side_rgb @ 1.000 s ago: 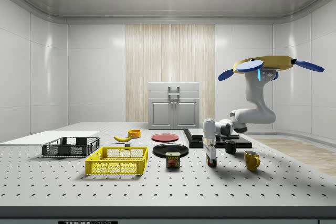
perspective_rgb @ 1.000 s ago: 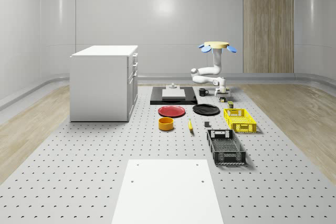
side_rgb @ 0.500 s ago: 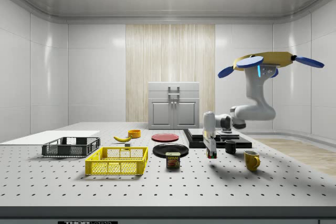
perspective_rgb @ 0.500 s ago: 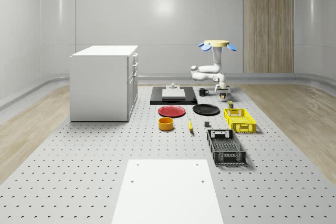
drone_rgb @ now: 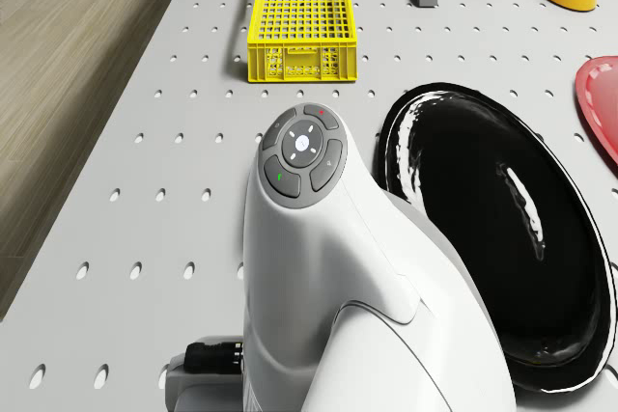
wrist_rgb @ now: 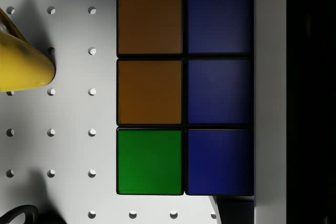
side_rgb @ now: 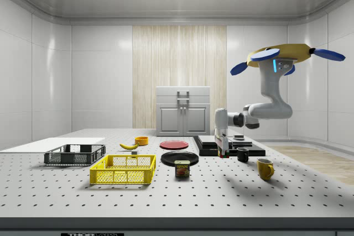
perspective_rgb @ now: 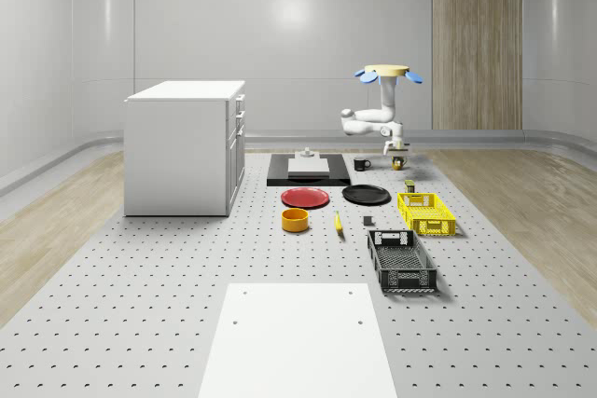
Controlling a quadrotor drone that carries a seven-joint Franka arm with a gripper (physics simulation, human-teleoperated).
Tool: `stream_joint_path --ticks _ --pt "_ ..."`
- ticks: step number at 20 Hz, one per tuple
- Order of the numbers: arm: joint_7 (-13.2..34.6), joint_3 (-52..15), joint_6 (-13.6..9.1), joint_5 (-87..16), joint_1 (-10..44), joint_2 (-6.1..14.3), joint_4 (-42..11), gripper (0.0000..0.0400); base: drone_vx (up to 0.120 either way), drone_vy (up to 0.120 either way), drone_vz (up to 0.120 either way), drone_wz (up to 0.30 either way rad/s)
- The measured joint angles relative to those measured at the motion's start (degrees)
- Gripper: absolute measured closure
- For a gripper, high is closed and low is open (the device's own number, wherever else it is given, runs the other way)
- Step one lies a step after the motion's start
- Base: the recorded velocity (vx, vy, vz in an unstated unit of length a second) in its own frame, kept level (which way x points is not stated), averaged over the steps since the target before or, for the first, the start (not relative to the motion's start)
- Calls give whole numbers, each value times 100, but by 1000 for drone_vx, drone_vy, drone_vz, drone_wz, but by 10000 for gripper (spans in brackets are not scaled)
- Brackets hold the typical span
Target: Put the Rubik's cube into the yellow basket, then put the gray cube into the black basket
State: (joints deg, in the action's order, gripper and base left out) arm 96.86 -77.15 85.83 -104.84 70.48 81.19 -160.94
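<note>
The drone is hovering above the table's far end, beyond the black plate. The gripper is clamping the Rubik's cube clear of the table, near the yellow mug, well apart from the yellow basket.

My arm has a smooth, glossy white plastic shell. The black plate beside it shines like glazed ceramic. The counter is matt grey perforated metal. The yellow basket looks like plastic mesh.
</note>
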Motion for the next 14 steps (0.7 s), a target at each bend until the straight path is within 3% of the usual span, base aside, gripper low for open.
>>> stream_joint_path --ticks 2,6,10,14 --pt "7 -11 24 20 7 29 0 75 80 100 0 0" --pt "19 -26 74 51 21 86 2 75 120 0 0 0" --pt "30 -35 123 78 34 141 4 75 120 110 0 0" --pt "41 -42 171 101 47 193 7 75 120 0 0 0"
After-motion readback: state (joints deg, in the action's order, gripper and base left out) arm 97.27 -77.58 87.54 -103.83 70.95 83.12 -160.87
